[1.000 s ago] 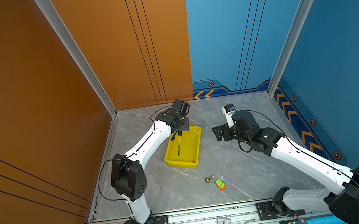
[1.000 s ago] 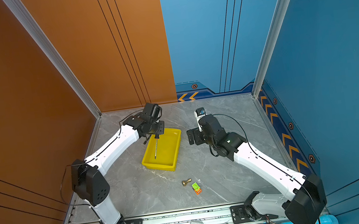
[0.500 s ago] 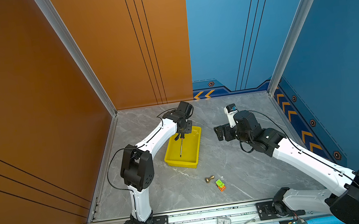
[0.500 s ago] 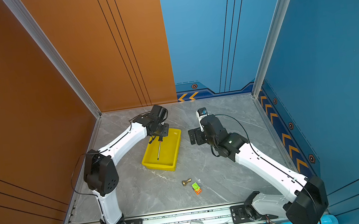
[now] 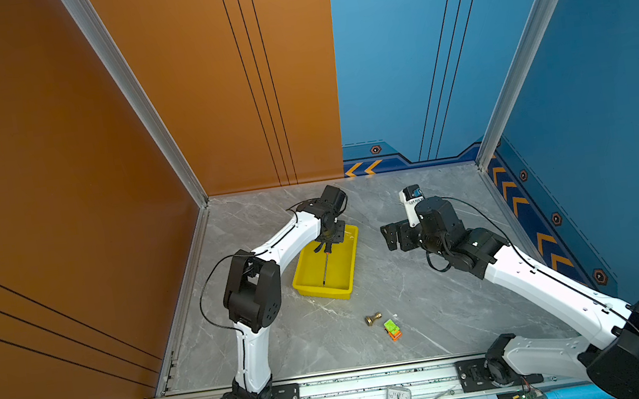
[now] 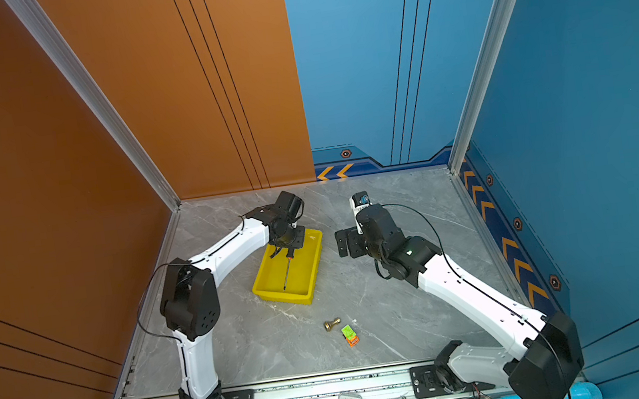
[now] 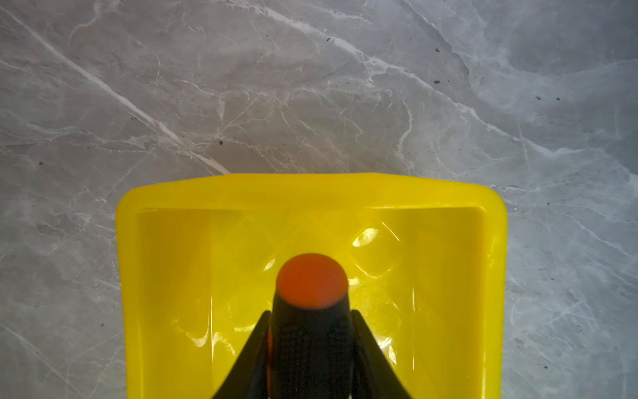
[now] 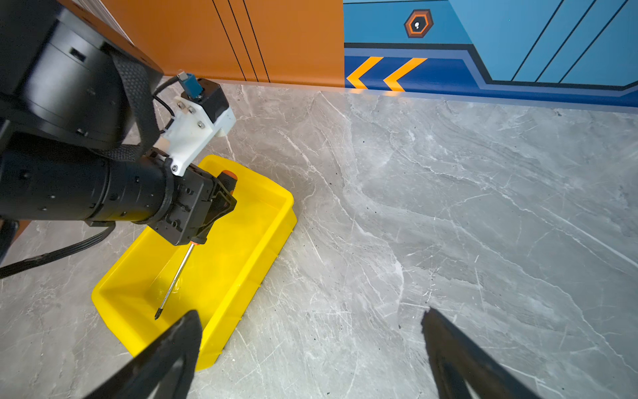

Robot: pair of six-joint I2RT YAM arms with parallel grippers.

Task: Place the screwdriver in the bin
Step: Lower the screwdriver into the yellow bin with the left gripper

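Swung inward, the left arm (image 5: pixel 274 248) now has its elbow farther right and farther from the near rail than a second ago; the left gripper (image 5: pixel 327 246) has come down with it, and the screwdriver (image 5: pixel 325 267) has travelled along, its tip sitting slightly nearer in both top views; the bin (image 5: pixel 343 262) and the right gripper (image 5: pixel 393 237) lie where they did.

The screwdriver's long axis runs along the bin's length; its handle is at the far end and its thin shaft (image 6: pixel 286 274) points toward the near end, tip down; the tool is tilted, handle high and tip low over the yellow floor (image 8: pixel 241 248); whether the tip touches that floor cannot be told. The whole tool sits inside the bin's outline, none of it over the rim.

The left gripper's fingers (image 7: pixel 255 345) are clamped tight on the black handle from both sides, with the orange end cap (image 7: pixel 311 279) sticking out past them and the bin's far rim (image 7: pixel 310 186) beyond it.

The right gripper (image 8: pixel 310 312) hangs to the right of the bin, well apart from it, jaws spread wide and holding nothing.

On the grey table (image 5: pixel 428 307), nearer than the bin, a brass knob (image 5: pixel 372 319) lies just beside a green and orange block (image 5: pixel 392 328).
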